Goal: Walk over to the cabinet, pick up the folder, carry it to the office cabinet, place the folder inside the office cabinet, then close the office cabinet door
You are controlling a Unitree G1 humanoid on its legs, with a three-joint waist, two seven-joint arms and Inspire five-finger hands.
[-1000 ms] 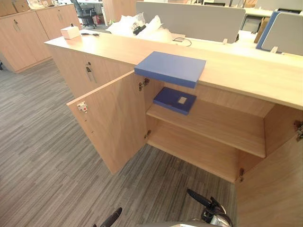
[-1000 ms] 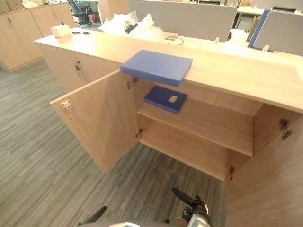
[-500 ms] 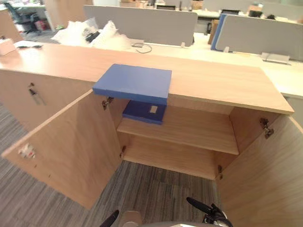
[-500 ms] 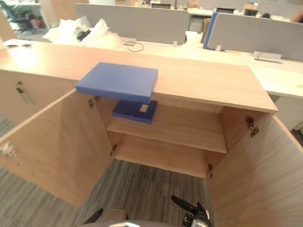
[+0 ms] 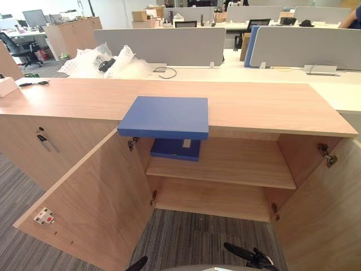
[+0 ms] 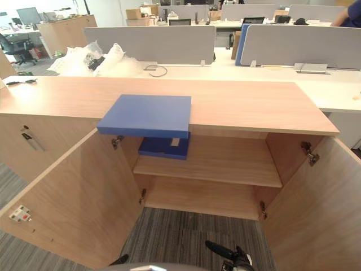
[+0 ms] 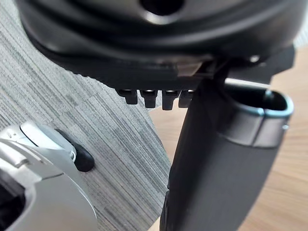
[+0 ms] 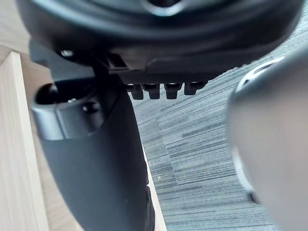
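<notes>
You have the left door (image 5: 90,209) swung open at 8 o'clock; the left hand (image 7: 221,159) hangs low at 7 o'clock over the carpet (image 5: 208,237), fingers relaxed, grasping nothing; the blue folder (image 5: 164,117) lies flat on the cabinet top (image 5: 265,104) near centre, its near edge overhanging the opening; at its 6 o'clock a darker folder (image 5: 176,149) rests on the upper shelf (image 5: 237,166); the right hand (image 8: 96,163) hangs at 5 o'clock, likewise released and empty; the right door (image 5: 321,226) stands open at 4 o'clock.
</notes>
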